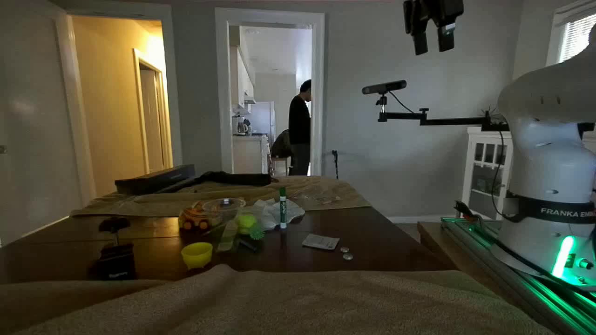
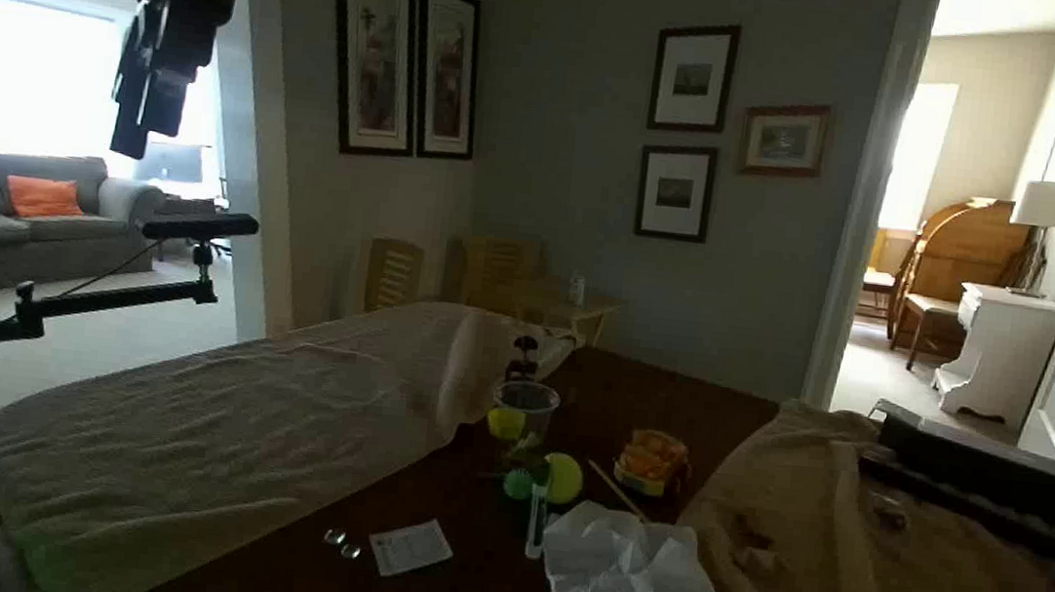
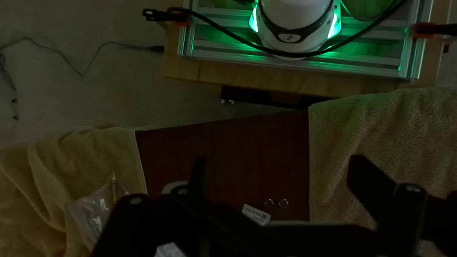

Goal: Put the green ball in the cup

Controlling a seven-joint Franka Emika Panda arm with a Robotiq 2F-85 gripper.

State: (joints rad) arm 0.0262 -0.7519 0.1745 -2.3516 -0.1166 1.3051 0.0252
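Observation:
The green ball is yellow-green and plain (image 1: 247, 220) and rests on the dark table among small objects; it also shows in an exterior view (image 2: 564, 478). A clear cup (image 1: 235, 204) stands close to it, open at the top, and shows too in an exterior view (image 2: 537, 415). A low yellow cup (image 1: 197, 255) stands nearby, also in an exterior view (image 2: 505, 422). I cannot tell which cup is meant. My gripper (image 1: 433, 44) is open and empty, high above the table; its fingers stand wide apart in the wrist view (image 3: 278, 160). There the ball and cups do not show.
A small green spiky ball (image 1: 256, 231), an orange toy truck (image 2: 654, 463), a green-capped marker (image 1: 283, 208) and crumpled white paper (image 2: 626, 571) crowd the ball. A white card (image 3: 256, 214) and two small round pieces (image 3: 276, 203) lie apart. A black clamp (image 1: 115, 256) stands nearby.

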